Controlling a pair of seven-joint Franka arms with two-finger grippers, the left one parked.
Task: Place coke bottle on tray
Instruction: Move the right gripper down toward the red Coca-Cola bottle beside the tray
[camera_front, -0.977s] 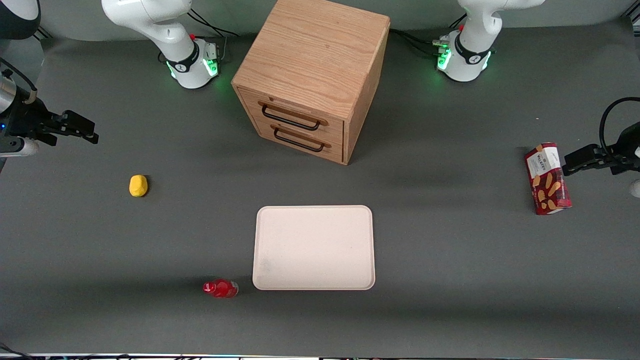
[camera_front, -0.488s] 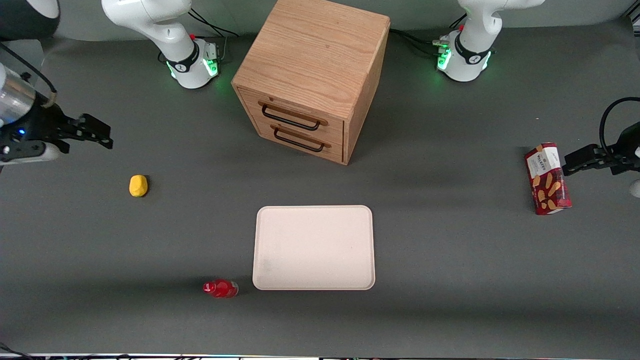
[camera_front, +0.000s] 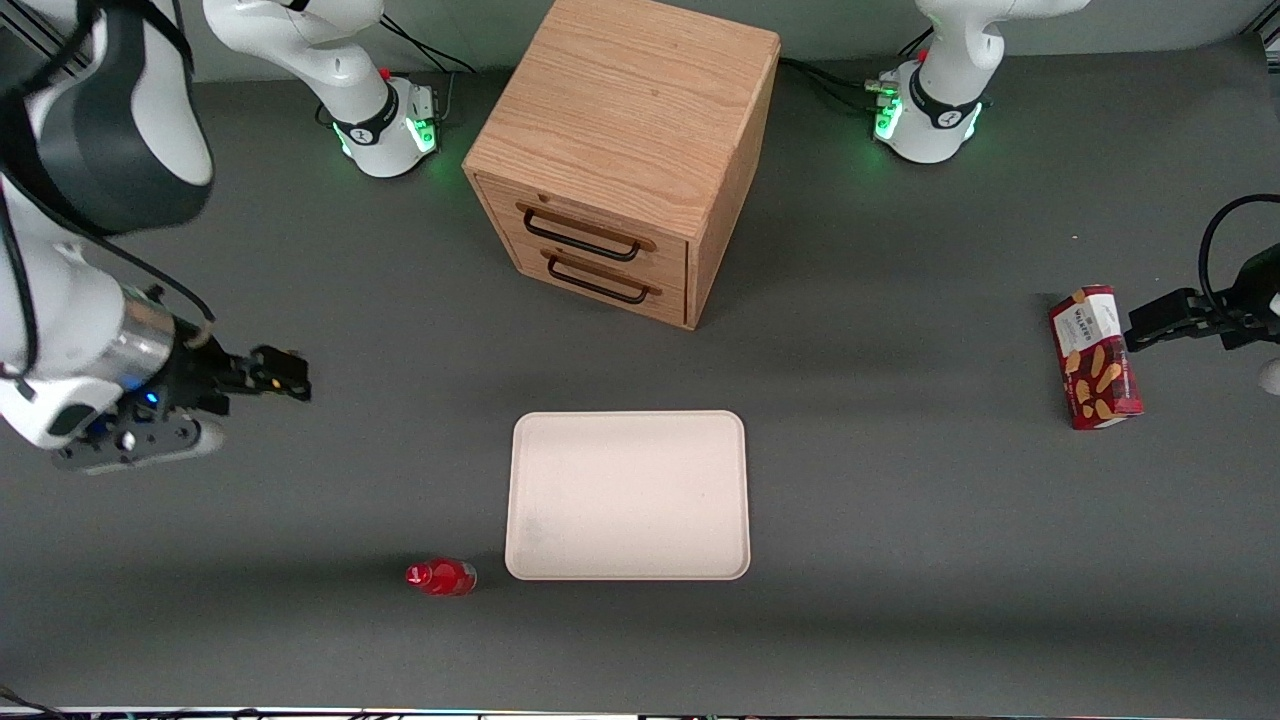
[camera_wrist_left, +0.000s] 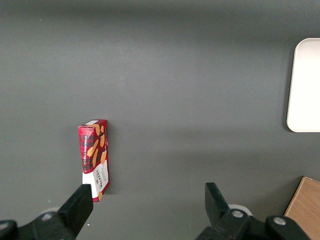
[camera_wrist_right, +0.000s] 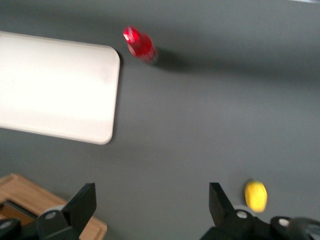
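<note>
The coke bottle (camera_front: 441, 577), small and bright red with a red cap, stands upright on the dark table, close beside the tray's near corner; it also shows in the right wrist view (camera_wrist_right: 140, 44). The tray (camera_front: 627, 495), flat and pale beige, lies in front of the cabinet and holds nothing; it shows in the right wrist view (camera_wrist_right: 55, 87) too. My right gripper (camera_front: 285, 375) is open and empty, above the table toward the working arm's end, farther from the front camera than the bottle. Its fingers (camera_wrist_right: 220, 205) frame bare table.
A wooden two-drawer cabinet (camera_front: 625, 155) stands at the middle back, both drawers shut. A small yellow lump (camera_wrist_right: 255, 195) lies under my gripper, hidden in the front view. A dark red snack box (camera_front: 1094, 357) lies toward the parked arm's end.
My right arm has swung in from the table's end toward the middle and nearer the front camera. The gripper now covers the yellow lump in the front view. Bottle and tray have not moved.
</note>
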